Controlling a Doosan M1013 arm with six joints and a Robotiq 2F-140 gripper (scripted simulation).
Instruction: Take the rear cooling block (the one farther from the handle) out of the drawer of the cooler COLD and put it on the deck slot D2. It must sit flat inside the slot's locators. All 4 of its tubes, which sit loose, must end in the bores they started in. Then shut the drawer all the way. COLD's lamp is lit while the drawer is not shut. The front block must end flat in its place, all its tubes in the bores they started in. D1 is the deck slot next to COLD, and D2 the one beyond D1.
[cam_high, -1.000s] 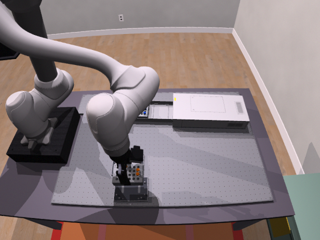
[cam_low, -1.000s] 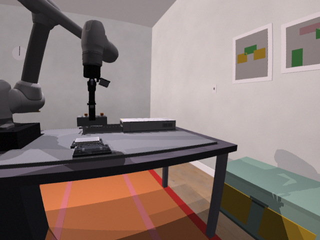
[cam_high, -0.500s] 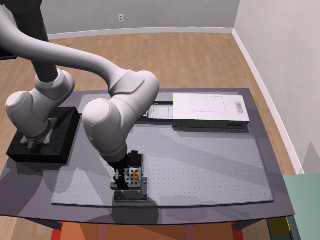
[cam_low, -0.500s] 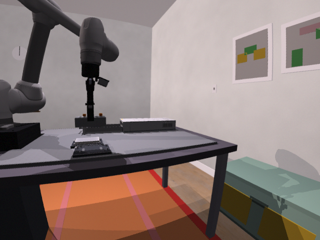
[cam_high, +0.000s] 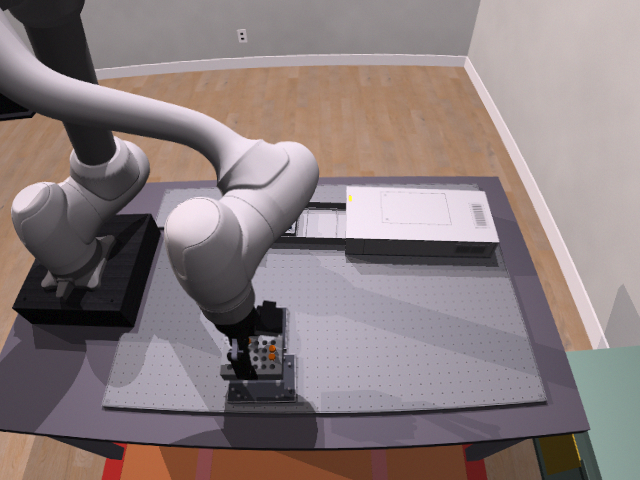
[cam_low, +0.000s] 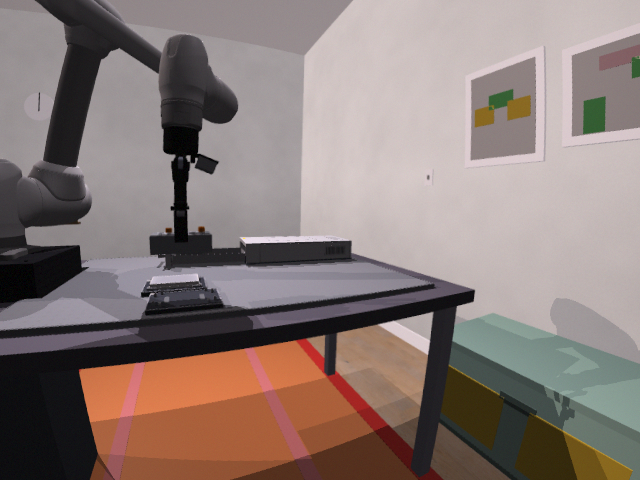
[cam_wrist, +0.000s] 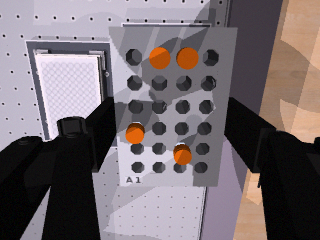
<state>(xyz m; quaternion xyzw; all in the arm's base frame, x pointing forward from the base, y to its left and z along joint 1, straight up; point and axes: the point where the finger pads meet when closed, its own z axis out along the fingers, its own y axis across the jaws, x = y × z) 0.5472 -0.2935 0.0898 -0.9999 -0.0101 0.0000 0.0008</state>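
Note:
My gripper (cam_wrist: 169, 112) is shut on the grey cooling block (cam_wrist: 172, 105), marked A1, gripping its two long sides. The block hangs level in the air over the front deck slot D2 (cam_high: 262, 391), well above it in the side view (cam_low: 180, 242). Four orange tubes stand in its bores: two (cam_wrist: 174, 58) in the far row, one (cam_wrist: 135, 133) at the left and one (cam_wrist: 183, 154) near the front. The cooler COLD (cam_high: 419, 219) stands at the back with its drawer (cam_high: 320, 223) pulled out and its yellow lamp (cam_high: 350, 197) lit. The arm hides the front block.
Slot D1 (cam_low: 174, 280) holds a white plate (cam_wrist: 70, 95), just behind D2 (cam_low: 183, 300). The arm's black pedestal (cam_high: 85, 271) stands at the left. The table's front edge runs close to D2. A green chest (cam_low: 542, 372) stands on the floor to the right.

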